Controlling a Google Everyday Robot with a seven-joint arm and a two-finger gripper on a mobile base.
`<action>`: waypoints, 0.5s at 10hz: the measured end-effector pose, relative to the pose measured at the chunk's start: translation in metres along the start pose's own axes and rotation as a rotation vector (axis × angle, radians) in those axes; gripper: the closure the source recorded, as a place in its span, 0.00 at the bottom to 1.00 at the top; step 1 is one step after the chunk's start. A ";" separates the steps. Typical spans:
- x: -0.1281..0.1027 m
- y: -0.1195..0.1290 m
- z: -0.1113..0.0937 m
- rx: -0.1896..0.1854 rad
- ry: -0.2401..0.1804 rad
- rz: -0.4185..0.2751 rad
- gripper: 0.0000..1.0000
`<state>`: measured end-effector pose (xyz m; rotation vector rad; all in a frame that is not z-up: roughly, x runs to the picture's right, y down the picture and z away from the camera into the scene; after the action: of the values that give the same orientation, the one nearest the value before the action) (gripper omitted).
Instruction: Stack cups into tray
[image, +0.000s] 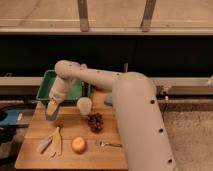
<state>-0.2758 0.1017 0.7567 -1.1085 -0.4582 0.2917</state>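
Observation:
A dark blue-grey cup (51, 115) hangs from my gripper above the left part of the wooden table (35, 127), just in front of the tray. My gripper (52, 106) reaches down onto its rim from above and is shut on it, hiding the cup's top. The pale cream-white cup (84, 105) stands upright to the right of it, apart from the gripper. The green tray (74, 90) lies at the table's back left, partly covered by my arm (130, 105); its inside shows a dark upright object at the right.
A bunch of dark grapes (95, 122) lies in front of the cream cup. An orange-yellow fruit (78, 145), a fork (109, 144) and pale utensils (51, 142) lie near the front edge. A blue object (7, 117) sits off the table's left side.

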 end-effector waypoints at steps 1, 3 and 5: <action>-0.002 0.003 -0.014 0.034 0.000 0.000 1.00; -0.004 0.008 -0.044 0.116 0.017 0.003 1.00; -0.002 0.001 -0.069 0.190 0.041 0.018 1.00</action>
<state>-0.2437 0.0471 0.7305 -0.9319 -0.3762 0.3211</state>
